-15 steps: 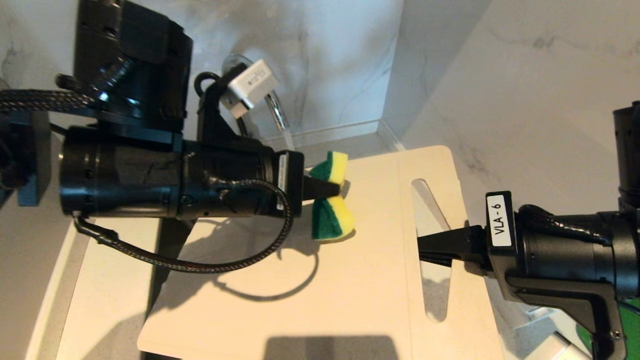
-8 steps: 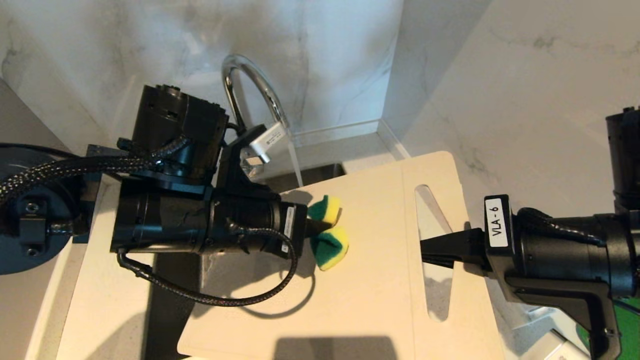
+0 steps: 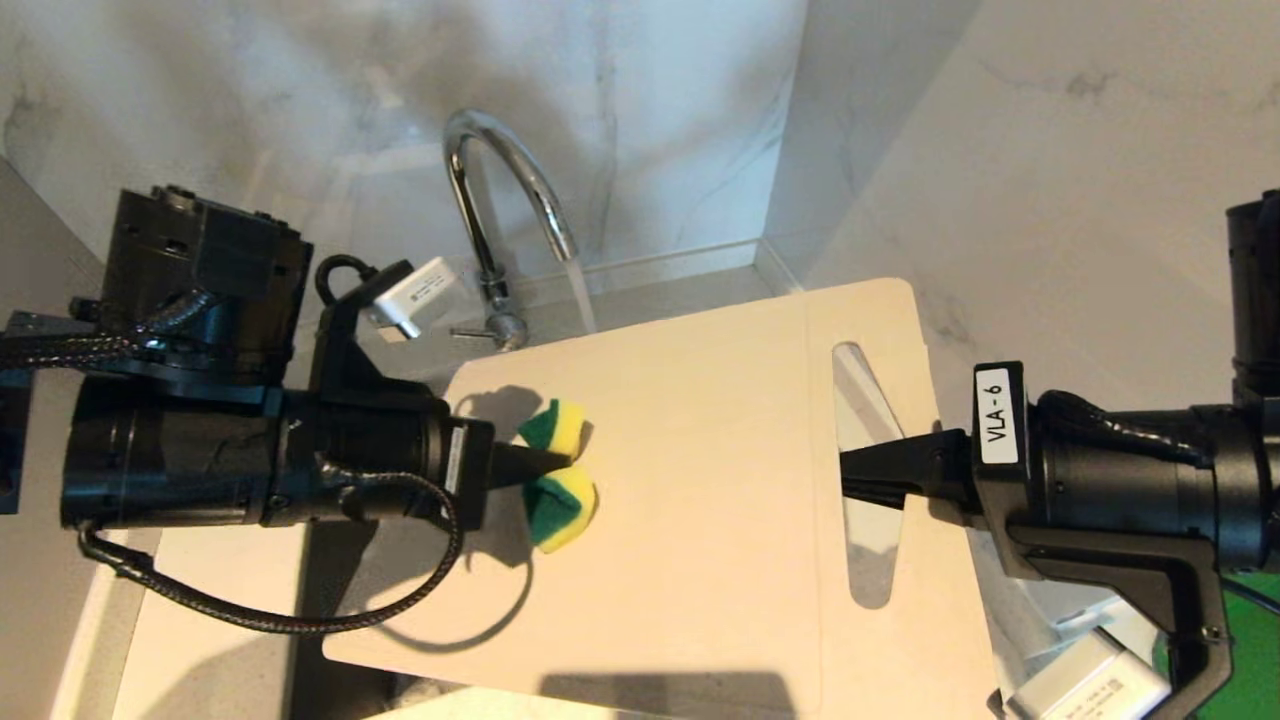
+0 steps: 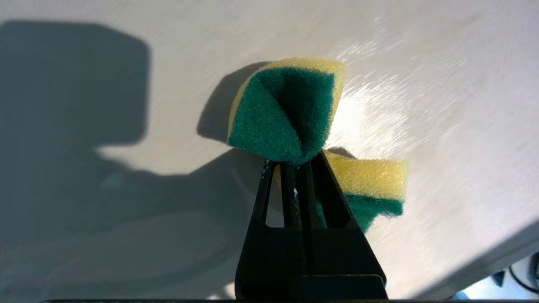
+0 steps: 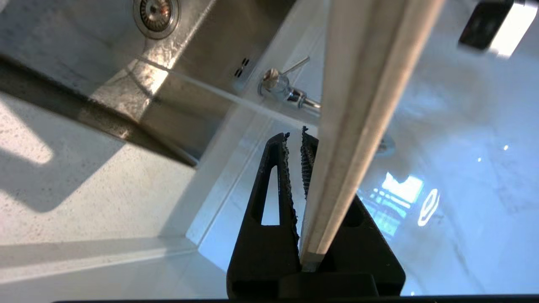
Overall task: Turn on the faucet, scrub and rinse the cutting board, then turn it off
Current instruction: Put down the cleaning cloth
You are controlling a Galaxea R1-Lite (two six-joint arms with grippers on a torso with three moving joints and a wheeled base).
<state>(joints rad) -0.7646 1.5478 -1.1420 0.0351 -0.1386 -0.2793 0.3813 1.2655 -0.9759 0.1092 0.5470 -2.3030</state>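
The cream cutting board (image 3: 700,560) is held tilted over the sink. My right gripper (image 3: 850,480) is shut on the strip beside its handle slot; in the right wrist view the board's edge (image 5: 362,105) sits clamped in that gripper (image 5: 294,139). My left gripper (image 3: 560,468) is shut on a folded green-and-yellow sponge (image 3: 555,480), pressing it against the board's left part. The left wrist view shows the sponge (image 4: 286,109) pinched at the gripper (image 4: 294,162) against the board (image 4: 442,126). The chrome faucet (image 3: 500,190) stands behind, and water (image 3: 582,295) runs from its spout behind the board's far edge.
A steel sink (image 5: 189,63) with a drain (image 5: 156,12) lies below the board. The faucet's lever (image 5: 294,65) sticks out at its base. Marble walls close in behind and to the right. A pale counter (image 3: 200,600) flanks the sink; something green (image 3: 1260,650) shows at far right.
My left gripper has dragged the sponge down and to the left across the board, uncovering the faucet. The right gripper and board shifted only slightly.
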